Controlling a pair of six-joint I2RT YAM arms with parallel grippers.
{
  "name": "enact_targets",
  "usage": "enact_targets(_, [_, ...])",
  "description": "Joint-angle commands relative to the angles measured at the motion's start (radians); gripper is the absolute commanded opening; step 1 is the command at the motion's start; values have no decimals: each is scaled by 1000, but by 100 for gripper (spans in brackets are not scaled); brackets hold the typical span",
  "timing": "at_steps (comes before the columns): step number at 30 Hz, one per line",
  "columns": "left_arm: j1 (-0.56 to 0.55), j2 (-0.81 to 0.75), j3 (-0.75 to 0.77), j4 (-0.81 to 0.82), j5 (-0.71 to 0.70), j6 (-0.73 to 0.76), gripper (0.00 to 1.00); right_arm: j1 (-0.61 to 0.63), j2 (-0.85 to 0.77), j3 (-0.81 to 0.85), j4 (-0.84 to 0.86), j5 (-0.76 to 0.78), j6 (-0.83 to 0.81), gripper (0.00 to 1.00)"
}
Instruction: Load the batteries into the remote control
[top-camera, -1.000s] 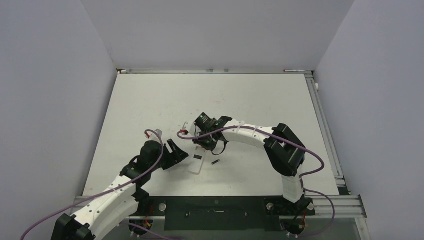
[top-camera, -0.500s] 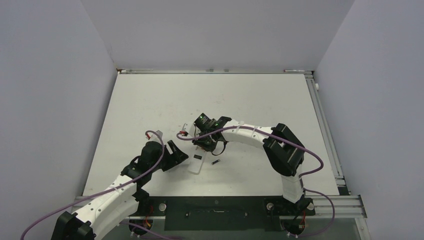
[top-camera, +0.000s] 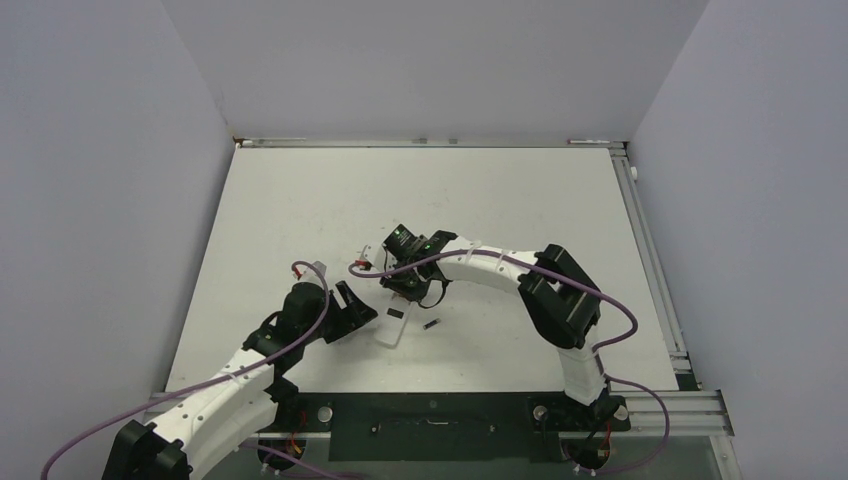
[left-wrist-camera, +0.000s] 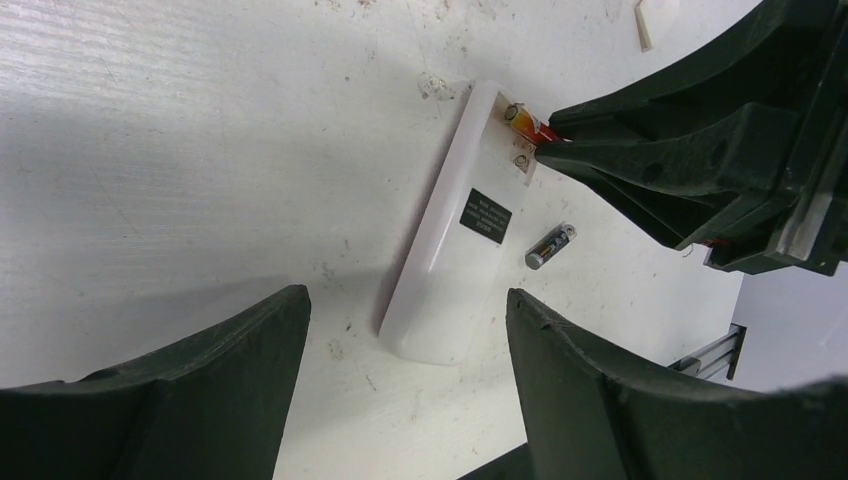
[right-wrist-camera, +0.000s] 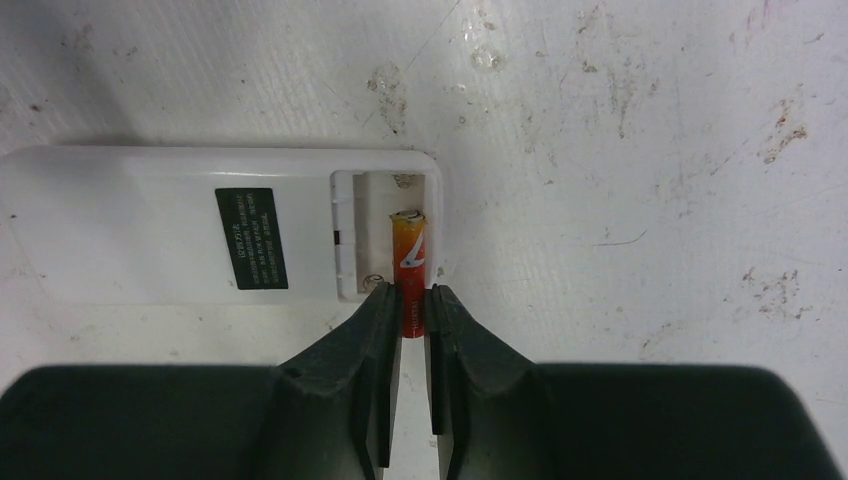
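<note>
The remote control (right-wrist-camera: 180, 225) lies back up on the table, its battery recess open at one end. The reddish battery (right-wrist-camera: 410, 262) sits tilted with its front end in the recess and its rear end between the fingertips of my right gripper (right-wrist-camera: 412, 295), which is shut on it. From the left wrist the same remote control (left-wrist-camera: 450, 260) shows with the red battery (left-wrist-camera: 525, 124) at its far end. The dark battery (left-wrist-camera: 550, 246) lies loose beside the remote. My left gripper (left-wrist-camera: 405, 300) stands open just short of the remote's near end, holding nothing.
From above, the remote control (top-camera: 393, 330) lies between both grippers, the dark battery (top-camera: 432, 324) just to its right. A small white piece (left-wrist-camera: 645, 25) rests on the table beyond the remote. The right arm (top-camera: 500, 268) arches over the table's middle.
The right gripper and forearm have shifted slightly left over the remote's far end, still on the red battery. The left arm has not moved.
</note>
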Motion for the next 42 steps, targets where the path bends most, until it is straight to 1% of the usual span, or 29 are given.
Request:
enact_targets(1, [8,8,-1,45,14,-11,69,12,13,42,-12,-5,-12,15])
enact_targets(12, [8,10,-3,48,18,-11,69,17,17,47,-11,0,-7,15])
enact_targets(18, [8,5,-8,50,19,-12,69,17,2,34,4,27,24,9])
enact_targets(42, [8,29,-23,92,34,-20,69,35,-50,8,-3,85,114,9])
